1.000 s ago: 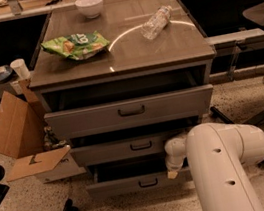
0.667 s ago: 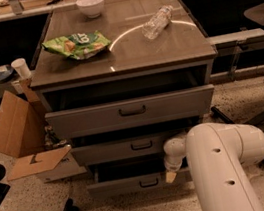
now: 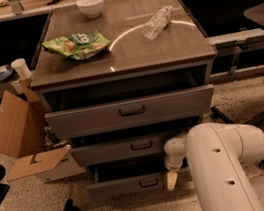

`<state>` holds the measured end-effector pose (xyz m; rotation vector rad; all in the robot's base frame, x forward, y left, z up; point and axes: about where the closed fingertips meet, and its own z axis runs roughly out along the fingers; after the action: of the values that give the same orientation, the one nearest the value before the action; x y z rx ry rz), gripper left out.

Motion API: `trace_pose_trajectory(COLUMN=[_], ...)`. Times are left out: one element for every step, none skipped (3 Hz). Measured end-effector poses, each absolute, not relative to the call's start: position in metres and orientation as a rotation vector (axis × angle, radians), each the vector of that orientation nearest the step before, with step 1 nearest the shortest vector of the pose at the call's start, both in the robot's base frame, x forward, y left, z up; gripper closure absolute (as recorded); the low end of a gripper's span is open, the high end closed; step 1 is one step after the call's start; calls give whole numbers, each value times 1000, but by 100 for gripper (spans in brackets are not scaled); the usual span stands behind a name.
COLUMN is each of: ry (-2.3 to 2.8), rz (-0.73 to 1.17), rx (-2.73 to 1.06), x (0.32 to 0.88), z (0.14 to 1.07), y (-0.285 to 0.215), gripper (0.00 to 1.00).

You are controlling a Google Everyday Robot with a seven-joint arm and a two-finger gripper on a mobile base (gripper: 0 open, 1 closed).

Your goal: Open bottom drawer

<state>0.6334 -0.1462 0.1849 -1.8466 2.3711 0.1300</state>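
Observation: the bottom drawer sits lowest in the cabinet, under the middle drawer. Its front stands a little forward, with a dark gap above it, so I judge it partly open, not fully drawn. The top drawer also stands ajar.

Gripper: low at the cabinet front, just right of the bottom drawer's dark bar handle, its pale tip hanging down in front of the drawer face. It appears beside the handle, not around it. Whether it is released or clenched I cannot tell; the arm's white housing blocks most of it.

Step in hand, in my judgement: letting go of the bottom drawer, the pull finished.

Next move: back the gripper away from the drawer, leaving it where it stands.

Worktop: a chip bag, a bottle and a bowl, none involved.
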Motion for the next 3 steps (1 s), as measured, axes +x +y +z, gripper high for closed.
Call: trace_pose_trajectory(ry=[2403,2468,2514], rz=[139,100,5], rx=[-1872,-1880,-1899], x=[611,581,557], z=[179,190,227], y=[-150,-173,-182], gripper=[0,14,38])
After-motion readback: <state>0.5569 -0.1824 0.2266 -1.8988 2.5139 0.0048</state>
